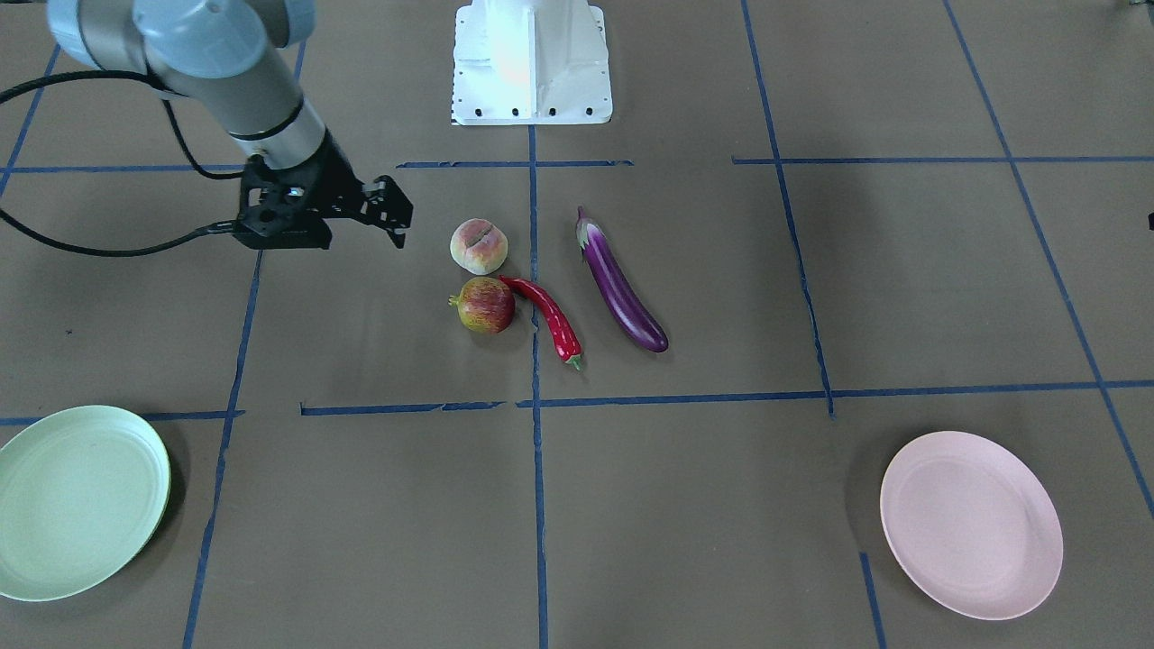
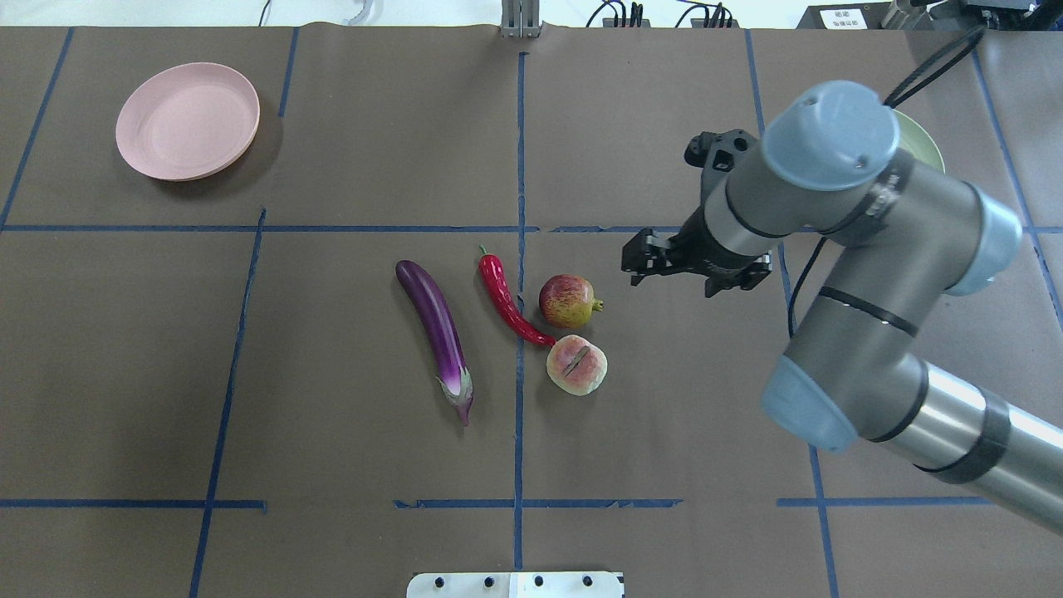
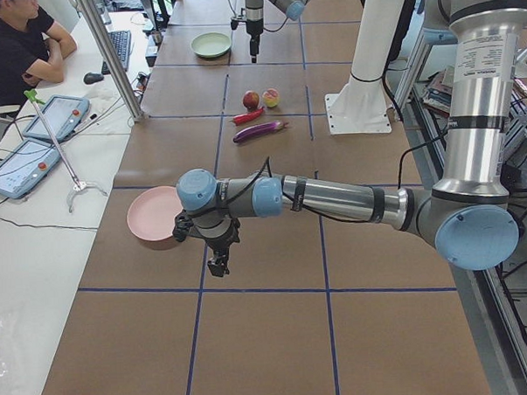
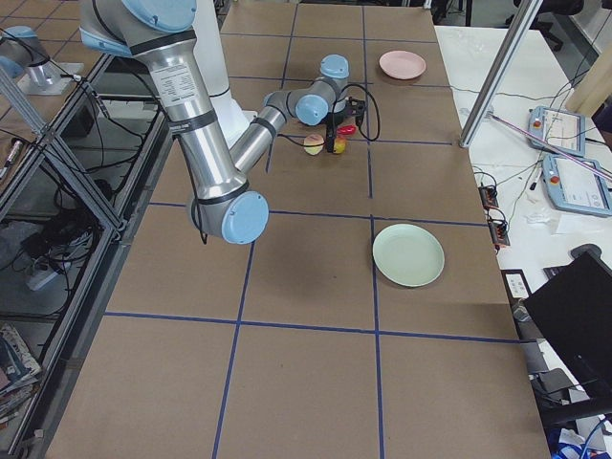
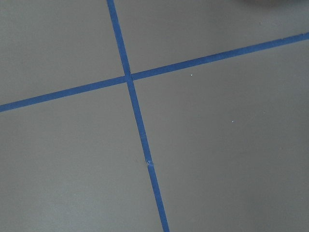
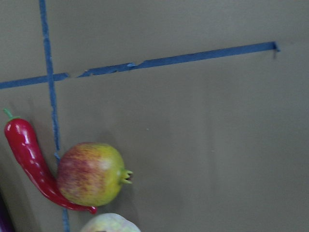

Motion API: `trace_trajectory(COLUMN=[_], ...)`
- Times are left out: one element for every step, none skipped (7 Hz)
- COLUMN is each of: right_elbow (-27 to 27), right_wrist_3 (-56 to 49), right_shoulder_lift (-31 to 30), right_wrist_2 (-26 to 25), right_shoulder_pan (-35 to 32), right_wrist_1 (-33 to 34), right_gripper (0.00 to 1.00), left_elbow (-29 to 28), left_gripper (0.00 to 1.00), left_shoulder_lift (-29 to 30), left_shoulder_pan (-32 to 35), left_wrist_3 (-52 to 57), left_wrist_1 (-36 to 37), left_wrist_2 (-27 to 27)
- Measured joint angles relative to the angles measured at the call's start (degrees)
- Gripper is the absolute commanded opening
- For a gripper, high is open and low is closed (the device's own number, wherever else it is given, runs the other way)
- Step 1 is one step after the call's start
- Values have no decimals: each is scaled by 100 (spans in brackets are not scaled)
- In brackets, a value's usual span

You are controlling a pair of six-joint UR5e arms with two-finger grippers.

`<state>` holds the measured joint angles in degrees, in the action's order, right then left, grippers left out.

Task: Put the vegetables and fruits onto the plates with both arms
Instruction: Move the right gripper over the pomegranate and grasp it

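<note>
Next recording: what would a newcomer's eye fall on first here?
Four pieces of produce huddle at the middle of the table: eggplant, chili, streaked fruit and peach. The right gripper hangs beside the streaked fruit, apart from it. An empty pink plate and green plate sit apart on the same side of the table.

Blue tape (image 1: 538, 505) grids the brown table (image 1: 703, 523); an operator (image 3: 12, 47) sits beside it.
</note>
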<state>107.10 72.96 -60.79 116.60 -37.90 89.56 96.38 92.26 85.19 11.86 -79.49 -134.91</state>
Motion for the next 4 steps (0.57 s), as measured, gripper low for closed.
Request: trace_trajectory(right_elbow=[-490,-972,-1324,-1587], right_wrist_3=[474,877,1120,1217], right_shoulder_lift=[502,938,1216,1377], right_wrist_2=[-240,-440,-573,-679], right_shoulder_pan=[210,347,429,463], right_wrist_1=[-18,-26,-27,-26], right_gripper=[100,100,100,100], left_elbow=[-1,-4,-9,-10], left_gripper=[100,100,100,100], left_shoulder_lift=[1,2,2,2], left_shoulder_pan=[-2,-3,-3,-3], left_wrist_3=[0,0,0,0], left_wrist_1=[-50,-104,-126,-134], left_wrist_2=[0,0,-2,-13])
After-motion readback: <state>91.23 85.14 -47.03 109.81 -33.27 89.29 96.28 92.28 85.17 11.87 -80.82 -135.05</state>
